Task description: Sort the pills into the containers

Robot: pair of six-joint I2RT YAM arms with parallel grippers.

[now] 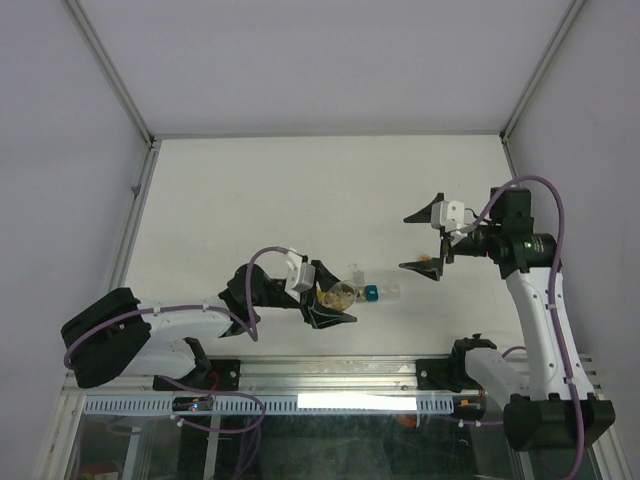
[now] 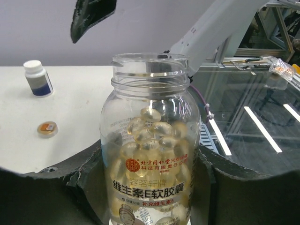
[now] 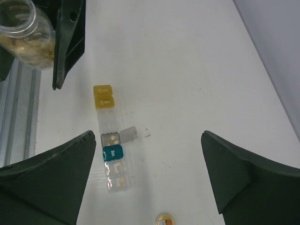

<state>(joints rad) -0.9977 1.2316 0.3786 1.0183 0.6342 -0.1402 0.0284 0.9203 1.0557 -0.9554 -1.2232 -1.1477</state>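
My left gripper [image 1: 335, 297] is shut on a clear, uncapped bottle [image 2: 150, 154] full of pale yellow softgel pills [image 2: 152, 136] and holds it upright at the table's near edge. The containers, a row of pill-box cells [image 3: 111, 140], lie just right of it [image 1: 372, 292]: yellow cells [image 3: 103, 96], a grey cell [image 3: 111, 139] with its lid open and a few tan pills inside, a teal cell [image 3: 112, 153], and clear cells [image 3: 116, 173] with pills in them. My right gripper [image 3: 147, 136] is open and empty, raised above the row [image 1: 405, 241].
A small white bottle with a blue label [image 2: 37, 78] stands on the table. A round gold-lined cap [image 3: 164, 219] lies near the pill box; it also shows in the left wrist view [image 2: 48, 128]. The metal rail [image 1: 330, 375] runs along the near edge.
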